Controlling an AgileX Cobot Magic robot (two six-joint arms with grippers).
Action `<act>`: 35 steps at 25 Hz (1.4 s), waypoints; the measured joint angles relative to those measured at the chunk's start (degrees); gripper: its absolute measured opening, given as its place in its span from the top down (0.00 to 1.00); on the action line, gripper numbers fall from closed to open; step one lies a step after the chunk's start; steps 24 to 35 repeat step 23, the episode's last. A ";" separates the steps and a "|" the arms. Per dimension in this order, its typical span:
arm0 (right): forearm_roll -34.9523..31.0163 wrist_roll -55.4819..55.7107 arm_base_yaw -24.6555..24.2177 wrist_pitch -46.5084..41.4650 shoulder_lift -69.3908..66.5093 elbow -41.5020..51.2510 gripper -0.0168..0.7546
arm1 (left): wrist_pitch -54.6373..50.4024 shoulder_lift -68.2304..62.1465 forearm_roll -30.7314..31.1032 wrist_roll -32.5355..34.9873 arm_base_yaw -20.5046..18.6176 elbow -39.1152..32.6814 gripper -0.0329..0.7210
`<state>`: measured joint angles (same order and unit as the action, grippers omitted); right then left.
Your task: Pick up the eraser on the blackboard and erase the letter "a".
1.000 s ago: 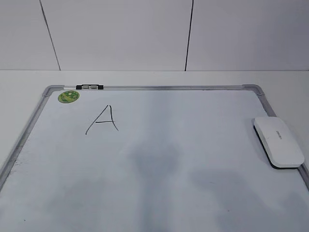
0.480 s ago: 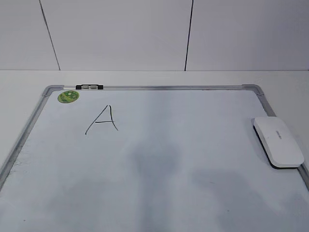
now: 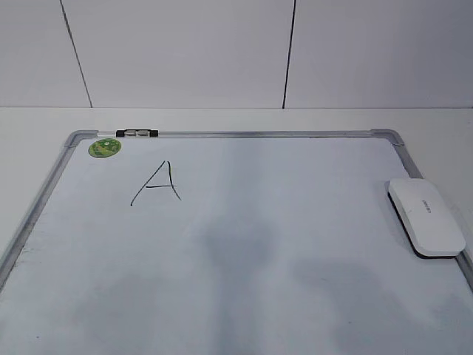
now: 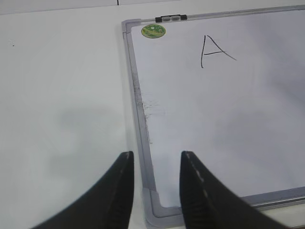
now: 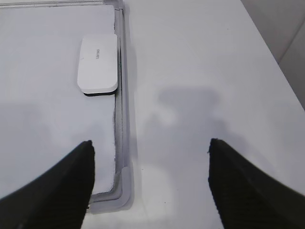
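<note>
The blackboard [image 3: 259,251] is a white dry-erase board with a silver frame, lying flat on the table. The white eraser [image 3: 426,217] lies on the board at its right edge; it also shows in the right wrist view [image 5: 98,64]. No lowercase "a" shows; the only mark is an angular capital "A" [image 3: 157,185], upper left, also in the left wrist view [image 4: 214,50]. My left gripper [image 4: 156,155] is open and empty above the board's near left corner. My right gripper [image 5: 150,143] is wide open and empty above the near right corner, short of the eraser. Neither gripper shows in the exterior view.
A round green sticker [image 3: 104,148] sits in the board's far left corner. A small black-and-clear clip [image 3: 137,133] sits on the far frame beside it. White table [image 5: 200,71] lies right of the board and also left of it [image 4: 62,86]. A white wall stands behind.
</note>
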<state>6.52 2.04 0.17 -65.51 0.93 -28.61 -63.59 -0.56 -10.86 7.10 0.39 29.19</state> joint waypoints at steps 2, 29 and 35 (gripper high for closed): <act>0.00 -0.10 0.00 0.00 0.00 0.00 0.21 | 0.00 0.00 0.00 0.00 0.23 0.00 0.63; 0.00 -0.10 0.00 0.00 0.00 0.00 0.21 | 0.00 0.00 0.00 0.00 0.53 0.00 0.63; 0.00 -0.10 0.00 0.00 0.00 0.00 0.21 | 0.00 0.00 0.00 0.00 0.53 0.00 0.63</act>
